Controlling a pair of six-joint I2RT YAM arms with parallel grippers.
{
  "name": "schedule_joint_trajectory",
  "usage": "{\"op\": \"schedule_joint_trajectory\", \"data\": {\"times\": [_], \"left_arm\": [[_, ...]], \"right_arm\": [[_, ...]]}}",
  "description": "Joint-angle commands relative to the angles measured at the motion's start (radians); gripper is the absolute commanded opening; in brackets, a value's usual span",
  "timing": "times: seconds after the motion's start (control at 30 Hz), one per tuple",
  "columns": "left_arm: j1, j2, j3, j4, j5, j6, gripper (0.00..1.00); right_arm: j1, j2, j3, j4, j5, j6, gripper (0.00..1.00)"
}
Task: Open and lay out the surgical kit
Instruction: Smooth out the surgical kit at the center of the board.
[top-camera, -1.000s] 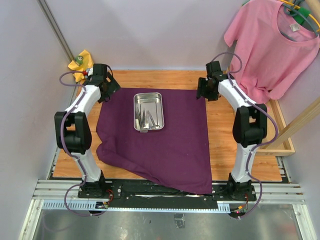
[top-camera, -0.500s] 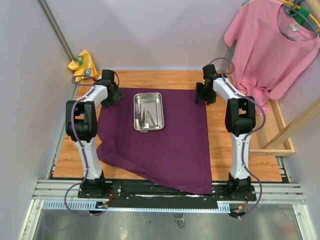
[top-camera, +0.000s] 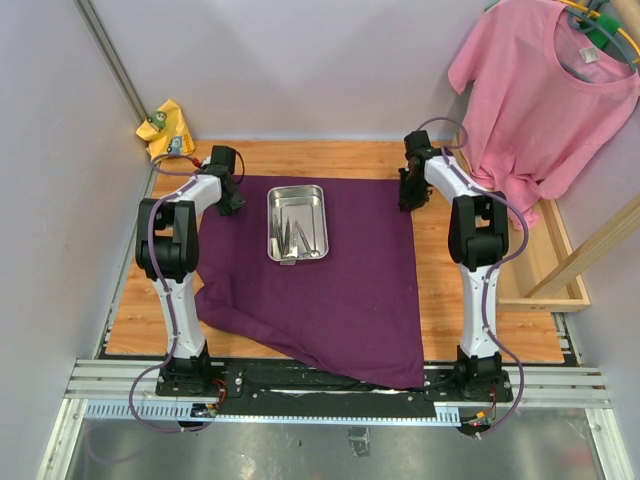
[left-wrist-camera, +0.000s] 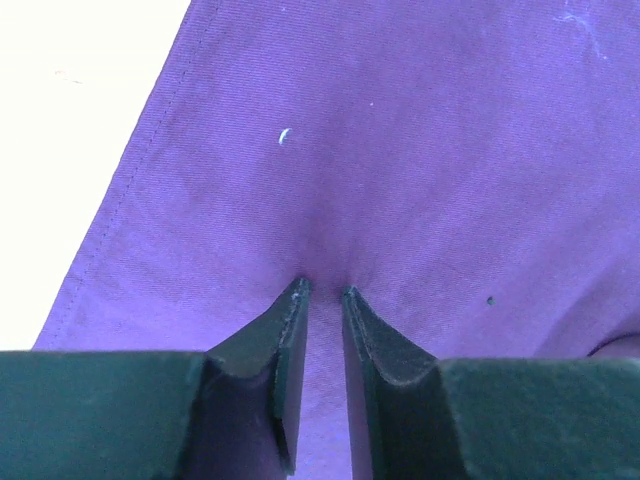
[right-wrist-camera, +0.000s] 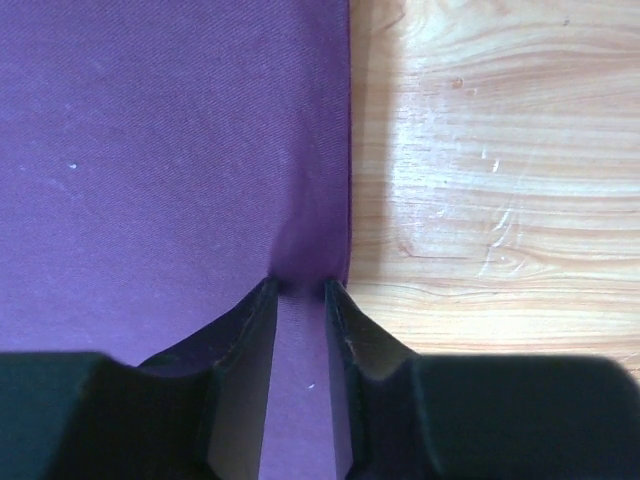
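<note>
Two narrow pinches: the left gripper (left-wrist-camera: 325, 292) closes its jaws almost together on a small pucker of the purple cloth wrap (top-camera: 320, 300), just left of the steel tray's (top-camera: 297, 188) far end. The right gripper (right-wrist-camera: 300, 287) nips the wrap's hem farther off to the tray's right, beside bare wooden tabletop (right-wrist-camera: 480, 200). Between them the tray lies nearer the left arm, long axis running near-to-far, with forceps and scissors (top-camera: 297, 238) inside. Any spreading pull should probably go outward, away from the tray.

Matt woven cloth wrap (top-camera: 330, 300), shiny steel tray (top-camera: 296, 190)
</note>
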Motion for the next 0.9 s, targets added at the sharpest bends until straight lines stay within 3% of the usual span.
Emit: {"op": "schedule_joint_trajectory", "data": {"times": [0.0,0.03,0.07,0.13,0.17,0.43,0.87], "left_arm": [[-0.004,0.013,-0.035,0.040,0.020,0.009,0.17],[-0.004,0.019,-0.025,0.032,0.018,0.011,0.04],[-0.004,0.022,-0.018,0.028,0.020,0.011,0.00],[-0.004,0.019,-0.028,0.043,0.044,0.008,0.00],[-0.005,0.016,-0.037,0.059,0.052,0.007,0.00],[-0.006,0.056,-0.014,0.105,0.088,0.001,0.00],[-0.005,0.225,0.256,0.050,0.099,0.016,0.00]], "right_arm": [[0.009,0.080,0.014,-0.051,0.004,-0.016,0.21],[0.009,0.081,0.018,-0.051,-0.002,-0.018,0.17],[0.009,0.083,0.023,-0.050,-0.006,-0.019,0.13],[0.009,0.082,0.027,-0.046,-0.020,-0.024,0.02],[0.009,0.079,0.021,-0.039,-0.021,-0.024,0.01],[-0.017,0.092,0.051,-0.003,-0.039,-0.022,0.01],[-0.109,0.238,0.333,-0.030,-0.068,0.047,0.01]]}}
